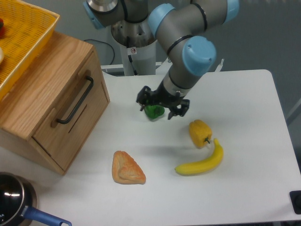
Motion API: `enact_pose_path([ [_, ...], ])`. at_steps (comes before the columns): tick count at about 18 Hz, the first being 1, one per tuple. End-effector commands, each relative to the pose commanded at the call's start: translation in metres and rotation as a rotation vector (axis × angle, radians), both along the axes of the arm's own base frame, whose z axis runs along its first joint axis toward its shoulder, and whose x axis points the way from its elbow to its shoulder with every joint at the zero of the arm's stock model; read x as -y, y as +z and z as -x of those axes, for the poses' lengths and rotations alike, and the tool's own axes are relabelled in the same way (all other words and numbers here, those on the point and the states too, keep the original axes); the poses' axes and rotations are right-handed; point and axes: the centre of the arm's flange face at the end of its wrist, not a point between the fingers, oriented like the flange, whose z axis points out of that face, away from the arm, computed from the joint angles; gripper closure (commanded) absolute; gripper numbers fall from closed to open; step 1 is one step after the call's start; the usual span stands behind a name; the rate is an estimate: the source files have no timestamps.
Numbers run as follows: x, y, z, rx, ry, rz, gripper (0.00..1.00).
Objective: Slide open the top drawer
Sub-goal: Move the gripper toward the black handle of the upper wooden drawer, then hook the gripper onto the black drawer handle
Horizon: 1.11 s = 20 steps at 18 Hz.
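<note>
The top drawer (70, 115) is a light oak panel with a long black bar handle (75, 101), set flush in the wooden cabinet (44, 89) at the left; it looks closed. My gripper (161, 108) hangs open above the table's middle, right over the green pepper (153, 112), which it partly hides. A wide gap lies between the gripper and the handle to its left.
A yellow pepper (199, 133) and a banana (202, 161) lie right of centre, a bread piece (127, 168) near the front. A yellow basket (23, 35) sits on the cabinet. A dark pot with a blue handle (16, 200) is at the front left corner.
</note>
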Motion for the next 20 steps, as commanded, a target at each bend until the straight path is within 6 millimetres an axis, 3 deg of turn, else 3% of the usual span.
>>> enact_pose_path([
  [6, -0.029, 0.001, -0.042, 0.066, -0.063, -0.052, 0.0],
  [14, -0.026, 0.029, -0.045, 0.088, -0.041, -0.116, 0.0],
  [20, -0.022, 0.04, -0.067, 0.132, -0.052, -0.096, 0.0],
])
